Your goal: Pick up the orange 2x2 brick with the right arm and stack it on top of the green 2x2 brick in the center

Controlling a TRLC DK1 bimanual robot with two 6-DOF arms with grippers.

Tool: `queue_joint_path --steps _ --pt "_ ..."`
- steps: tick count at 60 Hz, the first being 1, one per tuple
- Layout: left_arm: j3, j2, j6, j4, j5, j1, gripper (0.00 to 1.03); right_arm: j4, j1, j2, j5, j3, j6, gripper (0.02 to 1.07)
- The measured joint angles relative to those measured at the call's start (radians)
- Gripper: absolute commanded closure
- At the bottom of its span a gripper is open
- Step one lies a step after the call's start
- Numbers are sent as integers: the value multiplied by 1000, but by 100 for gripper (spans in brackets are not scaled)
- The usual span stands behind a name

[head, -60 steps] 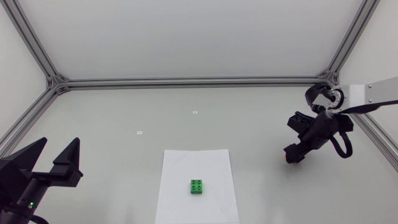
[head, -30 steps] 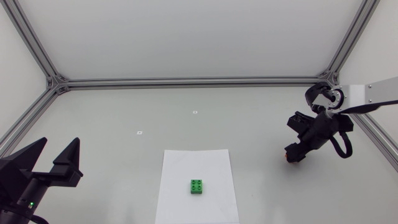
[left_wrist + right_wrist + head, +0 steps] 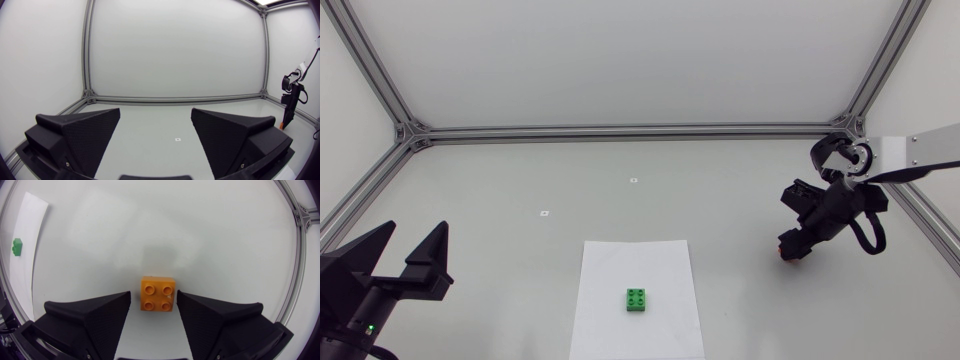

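So, the right gripper (image 3: pixel 153 301) is down at the small orange 2x2 plastic brick (image 3: pixel 158 294), which sits studs-up on the pale grey table (image 3: pixel 720 190), out on the right side and well apart from the centre. Its two black wedge fingers are spread, one on each side of the brick. In the right wrist view one finger looks right up against the brick's side and the other has a sliver of table showing in between, so I'd call that straddling, not pinching. In the head view only a bit of orange peeks out under the gripper's tip.

The little green 2x2 plastic brick (image 3: pixel 638 300) is on the white sheet of paper (image 3: pixel 620 260) in the middle, with nothing on it. The left gripper (image 3: pixel 155 120) is parked at its own side, fingers wide apart, holding nothing.

The step in hand, I reckon, is the grab. My two cents: the brick looks fairly square to the fingers, so close on the flat sides and get low enough to take the body rather than the studs. One finger seems nearer, so closing may nudge the brick sideways; centre up first or close slowly. Then lift straight up and keep it level, because the studs have to line up with the green one for it to seat
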Motion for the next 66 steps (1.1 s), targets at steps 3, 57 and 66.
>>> queue_joint_path --steps 3,57,66 --pt "0 0 0 0 0 0 4 0 0 1 -4 0 0 46" --pt "0 0 0 0 0 0 4 8 0 13 5 2 0 57" --pt "0 0 0 0 0 0 4 19 -1 13 11 2 0 65"
